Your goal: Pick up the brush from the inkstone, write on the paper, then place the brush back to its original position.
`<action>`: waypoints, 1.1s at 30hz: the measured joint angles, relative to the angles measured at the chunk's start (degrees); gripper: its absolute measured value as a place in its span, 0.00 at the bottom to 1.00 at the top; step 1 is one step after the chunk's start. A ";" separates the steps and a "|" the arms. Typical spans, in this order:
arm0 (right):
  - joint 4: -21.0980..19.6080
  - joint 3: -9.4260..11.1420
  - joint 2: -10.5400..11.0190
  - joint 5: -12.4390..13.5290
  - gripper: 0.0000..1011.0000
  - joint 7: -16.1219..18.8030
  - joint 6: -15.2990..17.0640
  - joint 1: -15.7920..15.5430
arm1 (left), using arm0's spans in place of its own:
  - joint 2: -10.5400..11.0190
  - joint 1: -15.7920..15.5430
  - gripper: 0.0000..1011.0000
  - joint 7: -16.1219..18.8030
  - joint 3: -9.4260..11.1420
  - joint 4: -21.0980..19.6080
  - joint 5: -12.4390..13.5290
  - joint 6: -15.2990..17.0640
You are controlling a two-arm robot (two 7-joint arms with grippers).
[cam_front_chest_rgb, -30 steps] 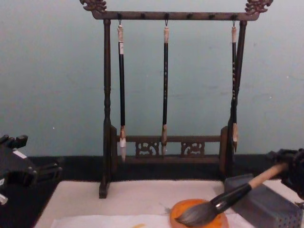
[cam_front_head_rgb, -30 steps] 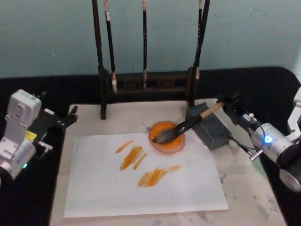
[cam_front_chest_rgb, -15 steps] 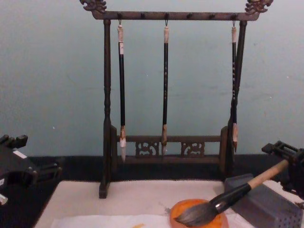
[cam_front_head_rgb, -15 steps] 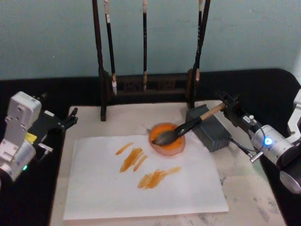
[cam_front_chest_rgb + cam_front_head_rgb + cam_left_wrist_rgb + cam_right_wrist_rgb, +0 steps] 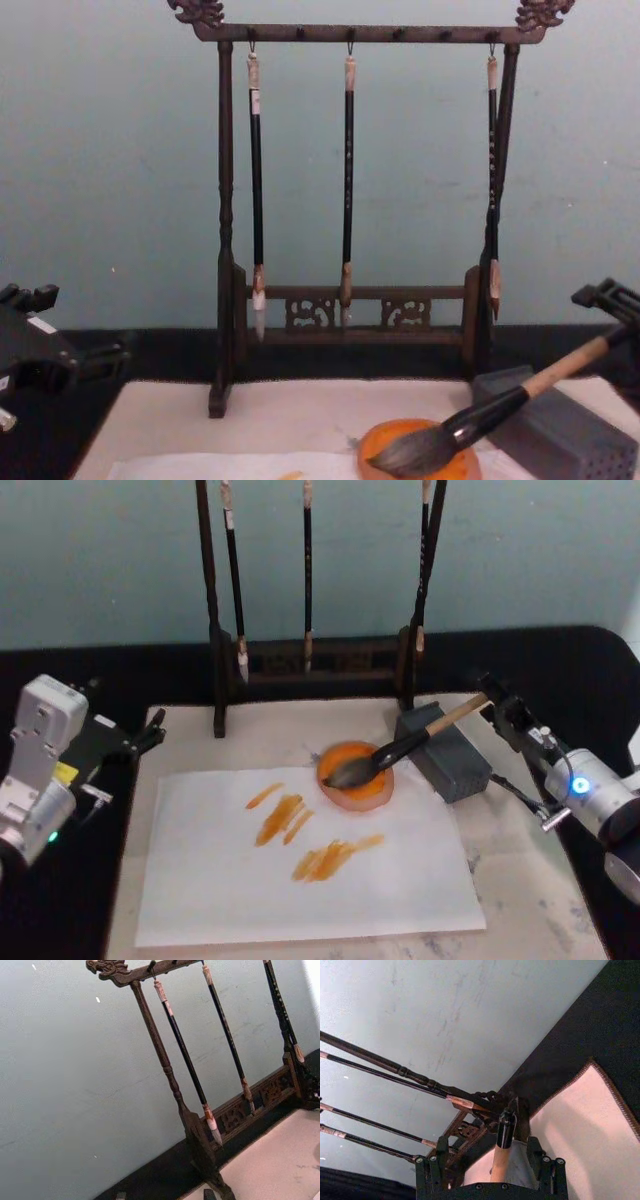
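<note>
The brush [image 5: 400, 748] lies free, its dark bristles in the orange inkstone [image 5: 356, 783] and its tan handle propped on a grey perforated block [image 5: 447, 755]. My right gripper [image 5: 502, 708] is open just behind the handle's black end; in the right wrist view the handle [image 5: 499, 1160] shows between the spread fingers [image 5: 424, 1172] without contact. From the chest, the brush [image 5: 470, 426] slopes up from the inkstone [image 5: 400, 440] toward the right gripper [image 5: 610, 298]. The paper [image 5: 230, 890] carries orange strokes [image 5: 300, 830]. My left gripper [image 5: 150, 730] sits open at the table's left edge.
A dark wooden rack [image 5: 310, 660] with three thin hanging brushes stands behind the inkstone, also in the left wrist view as the rack [image 5: 170, 1075]. A pale mat [image 5: 520, 890] covers the table, with black cloth [image 5: 590, 660] around it.
My right gripper has opened, let go of the brush handle and drawn back to the right. The brush stays resting on the inkstone and grey block. The left arm has not moved.
</note>
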 joint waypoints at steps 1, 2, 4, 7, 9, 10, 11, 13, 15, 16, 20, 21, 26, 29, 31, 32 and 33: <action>-1.55 0.13 0.51 0.10 0.99 -0.90 -0.71 -0.90 | 0.00 0.00 0.99 0.00 0.00 0.00 0.00 0.00; -3.09 0.20 1.08 0.07 0.99 -1.91 -1.50 -1.77 | 0.00 0.00 0.99 0.00 0.00 0.00 0.00 0.00; -4.51 0.21 1.66 -0.18 0.99 -2.76 -2.30 -2.60 | 0.00 0.00 0.99 0.00 0.00 0.00 0.00 0.00; -7.98 -0.03 3.19 -2.13 0.99 -4.94 -4.21 -4.20 | 0.00 0.00 0.99 0.00 0.00 0.00 0.00 0.00; -10.71 -0.49 4.45 -4.91 0.99 -6.84 -5.46 -5.22 | 0.00 0.00 0.99 0.00 0.00 0.00 0.00 0.00; -11.61 -0.69 4.85 -6.12 0.99 -7.60 -5.86 -5.51 | 0.00 0.00 0.99 0.00 0.00 0.00 0.00 0.00; -12.48 -0.93 5.27 -7.46 0.99 -8.29 -6.27 -5.76 | 0.00 0.00 0.99 0.00 0.00 0.00 0.00 0.00; -13.88 -1.42 5.98 -9.98 0.99 -9.57 -6.93 -6.07 | 0.00 0.00 0.99 0.00 0.00 0.00 0.00 0.00; -16.01 -2.36 7.14 -14.25 0.99 -11.65 -7.82 -6.28 | 0.00 0.00 0.99 0.00 0.00 0.00 0.00 0.00; -16.67 -2.72 7.54 -15.86 0.99 -12.39 -8.12 -6.28 | 0.00 0.00 0.99 0.00 0.00 0.00 0.00 0.00; -18.89 -4.84 9.25 -24.27 0.99 -15.66 -9.17 -5.28 | 0.00 0.00 0.99 0.00 0.00 0.00 0.00 0.00; -19.01 -5.21 9.48 -25.63 0.99 -16.07 -9.22 -4.92 | 0.00 0.00 0.99 0.00 0.00 0.00 0.00 0.00; -18.68 -7.49 10.41 -33.20 0.99 -17.39 -8.50 -1.76 | 0.00 0.00 0.99 0.00 0.00 0.00 0.00 0.00; -17.54 -8.62 10.39 -36.39 0.99 -17.44 -7.43 0.45 | 0.00 0.00 0.99 0.00 0.00 0.00 0.00 0.00; -16.88 -9.03 10.22 -37.66 0.99 -17.43 -6.94 1.42 | 0.00 0.00 0.99 0.00 0.00 0.00 0.00 0.00; -16.24 -9.41 10.00 -38.81 0.99 -17.44 -6.52 2.26 | 0.00 0.00 0.99 0.00 0.00 0.00 0.00 0.00; -15.87 -9.61 9.85 -39.43 0.99 -17.45 -6.30 2.71 | 0.00 0.00 0.99 0.00 0.00 0.00 0.00 0.00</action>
